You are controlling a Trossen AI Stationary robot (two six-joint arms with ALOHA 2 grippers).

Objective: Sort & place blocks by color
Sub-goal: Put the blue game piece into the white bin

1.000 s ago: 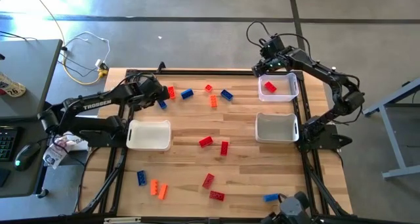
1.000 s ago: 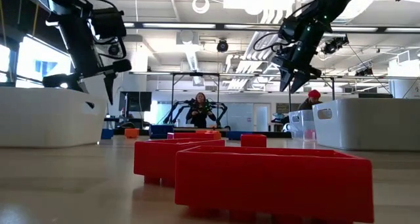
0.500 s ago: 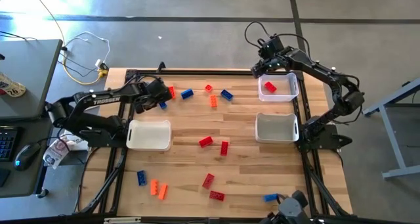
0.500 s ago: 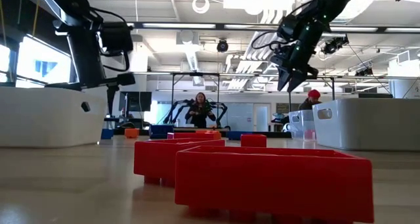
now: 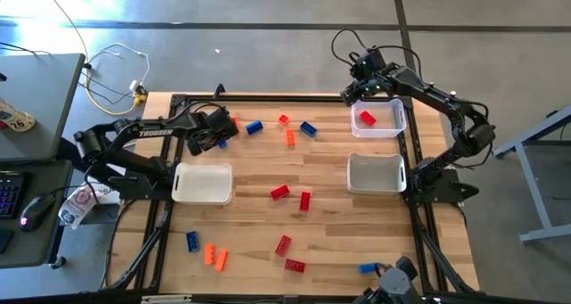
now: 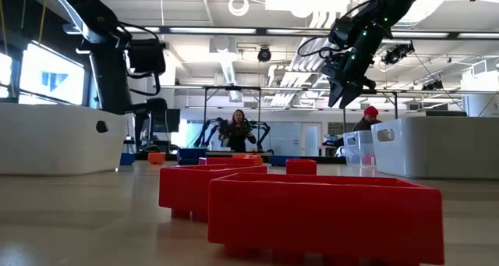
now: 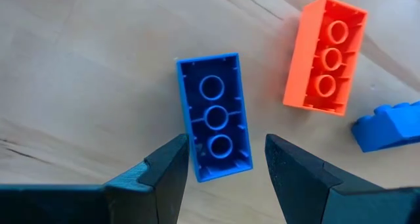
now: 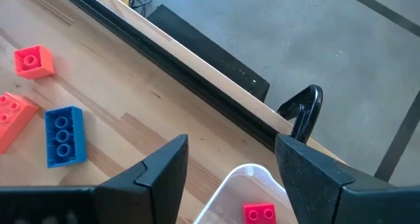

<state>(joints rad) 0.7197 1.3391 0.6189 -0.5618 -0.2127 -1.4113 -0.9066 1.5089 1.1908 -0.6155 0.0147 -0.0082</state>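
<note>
Table: wooden top in a black frame, carrying three bins and scattered bricks.
Left arm: reaches from the left edge across the far left part of the table.
Right arm: bends from the right edge toward the far right corner.
White bin: near the left edge, just nearer than the left hand.
Second white bin: near the right edge, mid-table.
Clear bin: far right corner, holding one red brick, also seen in the right wrist view.
Left hand: low over the table at far left, fingers parted moderately, one on each long side of a blue brick that lies studs-down with its hollow underside up; whether the fingers touch it cannot be told.
Right hand: raised over the far rim of the clear bin, fingers parted moderately, holding nothing.
Orange brick: near the straddled blue brick, also underside up, with another blue brick close by.
Far-edge bricks: a blue brick, an orange brick and a small red brick lie left of the clear bin.
Middle bricks: two red bricks lie between the two white bins.
Near-edge bricks: two orange bricks, a blue one, two red ones and a blue one.
</note>
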